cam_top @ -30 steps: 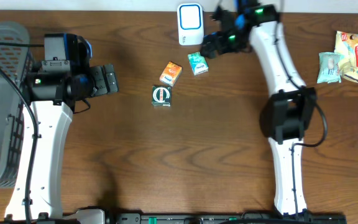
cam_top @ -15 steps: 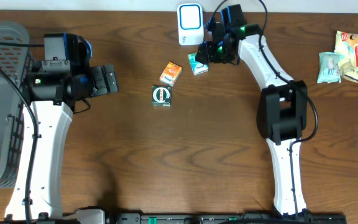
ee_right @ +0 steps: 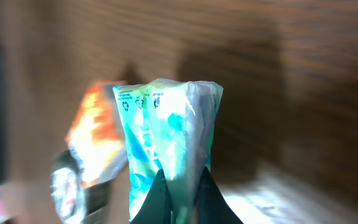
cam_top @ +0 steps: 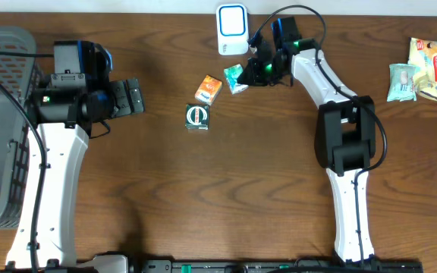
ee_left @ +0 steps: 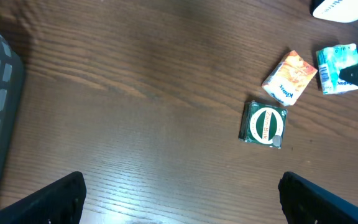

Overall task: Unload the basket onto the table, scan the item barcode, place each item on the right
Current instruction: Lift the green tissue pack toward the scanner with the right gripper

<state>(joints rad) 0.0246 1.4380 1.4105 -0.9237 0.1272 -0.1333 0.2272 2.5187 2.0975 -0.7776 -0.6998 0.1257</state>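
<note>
Dark wood tabletop [cam_top: 226, 189] | step: right gripper [cam_top: 247, 73] clamping shut on small teal-and-white foil packet [cam_top: 234, 78], just below white blue-edged scanner [cam_top: 232, 29] | left gripper [cam_top: 135, 96] hanging wide open, empty | next: likely lifting, turning barcode toward scanner

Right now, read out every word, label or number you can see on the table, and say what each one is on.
Nothing is legible.
orange packet: print too small to read.
green box: lettering in a white oval, blurred.
teal packet in the right claw: small symbols along the top, blurred.
yellow bag: red label, too small.
</note>
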